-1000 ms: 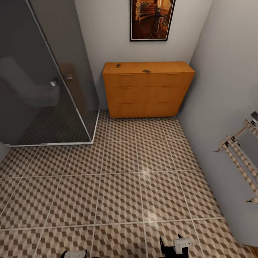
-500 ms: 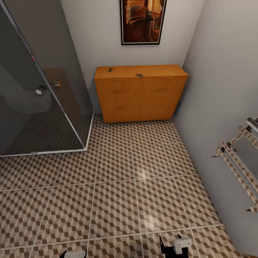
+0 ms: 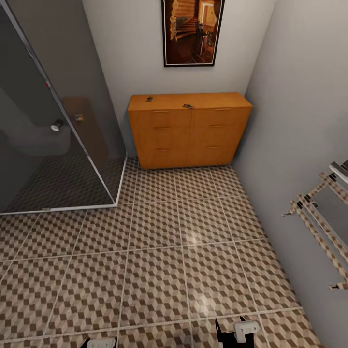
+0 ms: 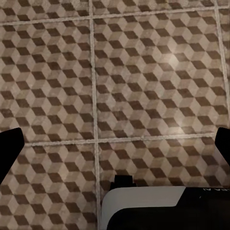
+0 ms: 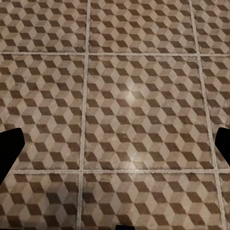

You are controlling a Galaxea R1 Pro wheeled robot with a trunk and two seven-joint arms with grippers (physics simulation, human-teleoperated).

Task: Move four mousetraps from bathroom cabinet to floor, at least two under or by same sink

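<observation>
The orange-brown cabinet [image 3: 189, 129] stands against the far wall, with all its drawers closed. Two small mousetraps lie on its top, one near the left end [image 3: 149, 99] and one near the middle front edge [image 3: 187, 106]; other mousetraps are out of view. The cube-patterned bathroom floor [image 3: 159, 251] stretches from the cabinet to me. My left gripper [image 4: 115, 148] and right gripper [image 5: 115, 143] both hang over bare tiles, open and holding nothing. Both arms' ends sit at the bottom edge of the head view. The sink is out of view.
A dark glass shower enclosure [image 3: 58, 125] with a white base rail fills the left side. A grey wall runs along the right, carrying a towel rail [image 3: 316, 217]. A framed picture [image 3: 192, 31] hangs above the cabinet.
The whole head view has shifted: the cabinet now sits lower and further left in the picture. The camera moved, not the things. Both grippers hold the same pose.
</observation>
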